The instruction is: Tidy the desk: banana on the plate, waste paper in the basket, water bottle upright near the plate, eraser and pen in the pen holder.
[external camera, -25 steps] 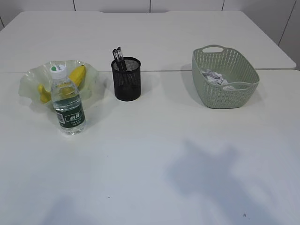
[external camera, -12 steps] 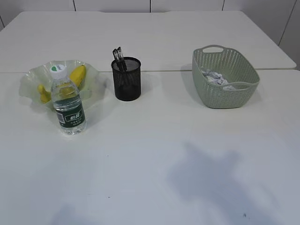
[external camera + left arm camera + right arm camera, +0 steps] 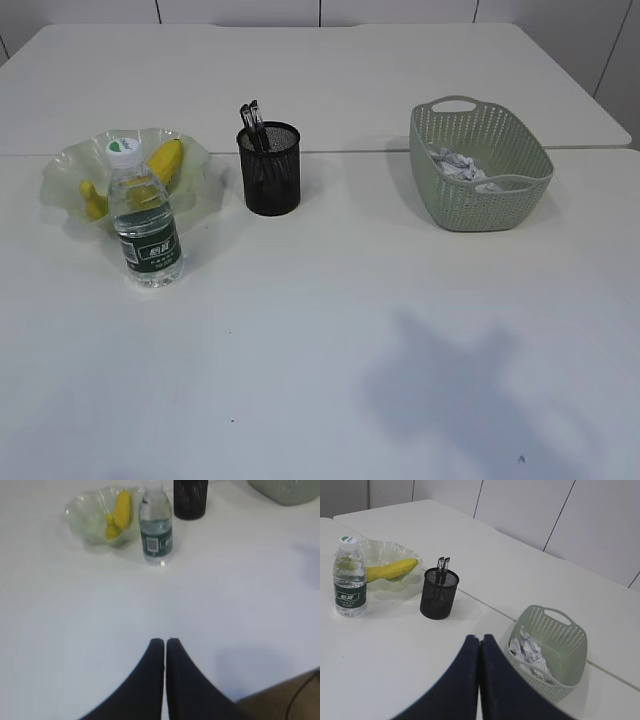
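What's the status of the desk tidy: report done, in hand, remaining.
Done: banana on the plate, water bottle upright beside it, waste paper in the basket, pen in the pen holder. In hand: nothing; both tools shut, empty. Eraser: not visible anywhere, possibly inside the holder.

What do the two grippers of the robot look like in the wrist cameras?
Both look alike. The left gripper and the right gripper each show two smooth, dark, nearly black fingers that widen toward the camera and taper to rounded tips. No markings, cables or sleeves are visible.

A yellow banana (image 3: pixel 165 160), a black mesh pen holder (image 3: pixel 269 168), a perforated pale-green basket (image 3: pixel 480 165) and a green-labelled bottle (image 3: pixel 146 218) are seen on the white bench (image 3: pixel 320 330).
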Robot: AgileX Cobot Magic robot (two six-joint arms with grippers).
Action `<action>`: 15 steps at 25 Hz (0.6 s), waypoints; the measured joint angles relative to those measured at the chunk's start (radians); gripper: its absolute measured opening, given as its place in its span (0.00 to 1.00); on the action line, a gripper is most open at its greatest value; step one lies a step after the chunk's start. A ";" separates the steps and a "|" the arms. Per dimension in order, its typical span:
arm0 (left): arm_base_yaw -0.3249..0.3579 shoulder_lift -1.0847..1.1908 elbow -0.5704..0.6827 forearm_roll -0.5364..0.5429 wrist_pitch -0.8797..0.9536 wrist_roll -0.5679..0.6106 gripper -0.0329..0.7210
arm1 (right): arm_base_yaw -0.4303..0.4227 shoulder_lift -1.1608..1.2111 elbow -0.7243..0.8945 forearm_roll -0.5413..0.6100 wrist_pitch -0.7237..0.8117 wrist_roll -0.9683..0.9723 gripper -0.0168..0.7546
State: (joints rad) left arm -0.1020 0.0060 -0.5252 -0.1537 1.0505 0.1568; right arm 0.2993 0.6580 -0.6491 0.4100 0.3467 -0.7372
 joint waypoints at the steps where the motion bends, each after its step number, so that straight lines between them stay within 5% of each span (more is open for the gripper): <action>1: 0.000 0.000 0.005 0.005 0.019 0.000 0.01 | 0.000 0.000 0.000 0.000 0.000 0.000 0.00; 15: 0.000 0.000 0.012 0.012 0.046 0.000 0.01 | 0.000 -0.041 0.066 0.000 0.002 0.024 0.00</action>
State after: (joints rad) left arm -0.1020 0.0060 -0.5135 -0.1416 1.0970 0.1568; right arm 0.2993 0.6170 -0.5833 0.4100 0.3487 -0.7128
